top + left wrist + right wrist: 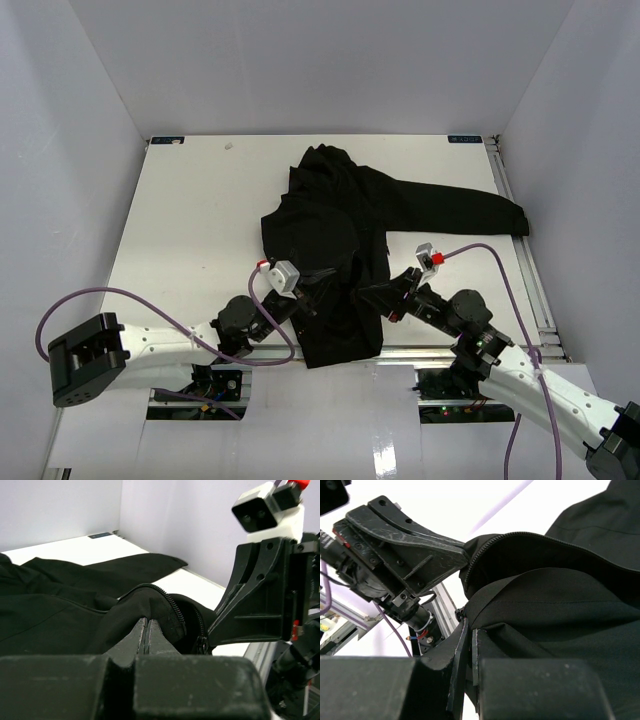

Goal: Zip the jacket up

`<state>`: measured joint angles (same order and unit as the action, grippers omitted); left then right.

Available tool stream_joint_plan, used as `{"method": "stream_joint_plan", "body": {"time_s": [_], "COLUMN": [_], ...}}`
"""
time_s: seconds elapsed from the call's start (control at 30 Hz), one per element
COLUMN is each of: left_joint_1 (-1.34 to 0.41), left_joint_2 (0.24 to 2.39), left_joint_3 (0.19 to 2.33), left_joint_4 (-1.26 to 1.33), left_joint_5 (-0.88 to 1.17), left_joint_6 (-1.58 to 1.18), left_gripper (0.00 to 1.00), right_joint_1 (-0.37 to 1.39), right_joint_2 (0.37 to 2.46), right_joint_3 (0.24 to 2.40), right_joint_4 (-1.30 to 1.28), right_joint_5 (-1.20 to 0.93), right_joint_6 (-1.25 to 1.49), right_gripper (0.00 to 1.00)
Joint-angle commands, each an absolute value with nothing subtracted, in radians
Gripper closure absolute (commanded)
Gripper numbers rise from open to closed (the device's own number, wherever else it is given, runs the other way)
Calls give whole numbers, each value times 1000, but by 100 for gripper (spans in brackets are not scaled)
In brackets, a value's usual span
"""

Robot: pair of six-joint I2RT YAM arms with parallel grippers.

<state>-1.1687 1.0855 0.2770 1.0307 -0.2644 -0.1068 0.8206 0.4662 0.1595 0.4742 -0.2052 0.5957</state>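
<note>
1. Ahead of the left gripper point(146, 625) and right gripper point(470, 628), the jacket point(340, 230) lies rumpled on the table point(190, 220), hem nearest them; a hard pull could drag it whole.
2. Left gripper is clamped on the toothed front edge, right gripper on the zipper pull tab beside it; slick fabric may slip free.
3. Between their tips, a fold crowds the zipper slider point(201, 644); teeth might jam there.
</note>
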Motion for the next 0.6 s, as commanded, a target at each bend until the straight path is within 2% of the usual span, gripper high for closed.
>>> {"method": "stream_joint_plan", "body": {"time_s": [0.0,0.57], "left_joint_1": [-1181,-1203], "left_joint_2": [1053,1086], "left_joint_3": [313,308], "left_joint_4": [982,999], "left_joint_5": [-309,-342], "left_joint_6": [-62,-12], "left_gripper": [100,100], "right_joint_1": [832,880], "right_joint_2": [492,601], "right_joint_3": [220,262], "right_joint_4": [511,518], "right_joint_5": [-162,-68], "right_joint_6": [593,600], "right_gripper": [92,92]}}
